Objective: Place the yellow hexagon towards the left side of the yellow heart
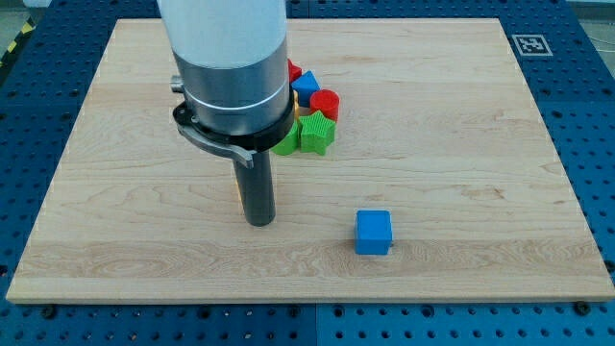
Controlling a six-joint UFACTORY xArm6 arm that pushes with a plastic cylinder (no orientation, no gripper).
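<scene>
Your tip (259, 223) is resting on the desk (461, 144), well apart from the blue cube (373, 233); there are no jaws here. A yellow sliver (237, 189), perhaps the hexagon, is peeking out just left of the rod, and the heart is hidden. You are advised to confirm both before pushing slowly.

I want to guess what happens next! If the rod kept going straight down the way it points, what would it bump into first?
My tip points straight down and already seems to rest on the wooden board, so it would meet only the board. The blue cube sits apart, to the view's right.

The arm (231, 67) hides part of the block cluster (312, 111).
</scene>
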